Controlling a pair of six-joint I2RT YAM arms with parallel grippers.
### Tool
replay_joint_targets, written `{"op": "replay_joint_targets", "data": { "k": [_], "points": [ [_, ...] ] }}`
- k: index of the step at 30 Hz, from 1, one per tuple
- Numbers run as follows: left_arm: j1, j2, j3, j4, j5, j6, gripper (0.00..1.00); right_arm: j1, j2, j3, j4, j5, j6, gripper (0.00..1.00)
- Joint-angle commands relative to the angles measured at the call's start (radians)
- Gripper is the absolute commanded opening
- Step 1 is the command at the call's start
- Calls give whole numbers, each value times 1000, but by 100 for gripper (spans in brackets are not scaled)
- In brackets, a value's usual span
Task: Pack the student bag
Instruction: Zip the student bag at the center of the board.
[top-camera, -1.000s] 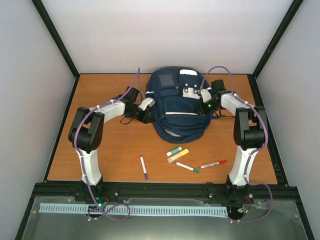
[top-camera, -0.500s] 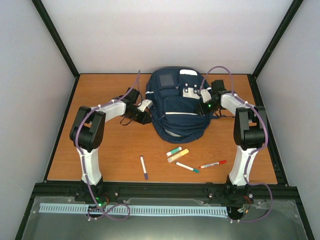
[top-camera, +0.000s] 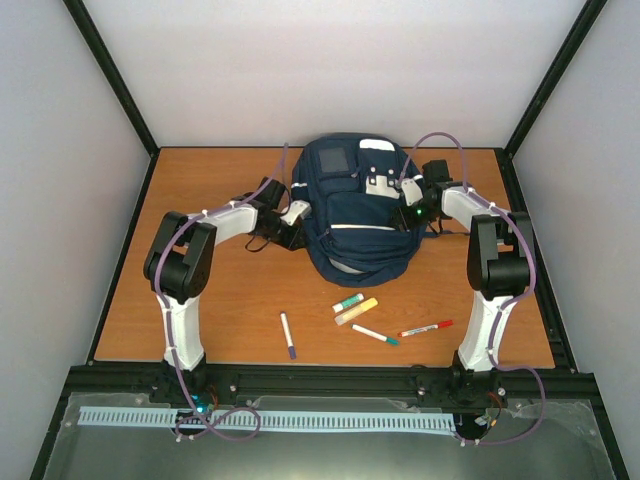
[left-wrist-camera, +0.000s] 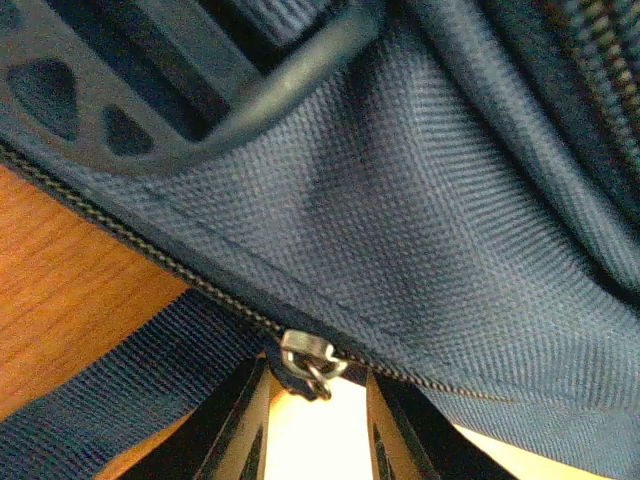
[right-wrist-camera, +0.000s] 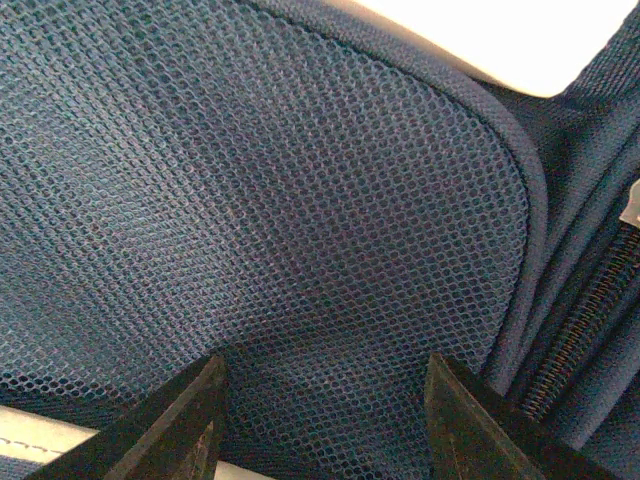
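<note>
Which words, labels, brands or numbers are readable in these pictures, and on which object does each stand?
No text can be read anywhere.
The white patches on the student bag: too small and blurred.
The pens on the table: no legible print.

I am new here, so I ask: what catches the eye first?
A large navy student bag lies at the far middle of the table, with the left gripper and right gripper at its two sides. A metal zipper pull sits between the left fingertips; markers lie loose nearer the arms.
</note>
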Motion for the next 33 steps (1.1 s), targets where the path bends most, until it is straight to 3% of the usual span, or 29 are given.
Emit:
{"op": "replay_joint_targets", "data": {
  "k": [1,5,14,22,33],
  "points": [
    [-7,-5,24,62,-53,-16,28,4,59,-37,-121,-17,8,56],
    [-7,-11,28,60,-123,-24,11,3,63,-38,-122,-18,8,56],
    [-8,-69,29,-84,-196,-41,1,3,68,-39,-125,-17,10,55],
    [-28,-101,-25,-168,-89,-65,1,4,93,-31,-129,-33,14,52],
    [-189,-59,-19,-183,1,-58,1,4,90,-35,-135,-40,14,51]
  ]
}}
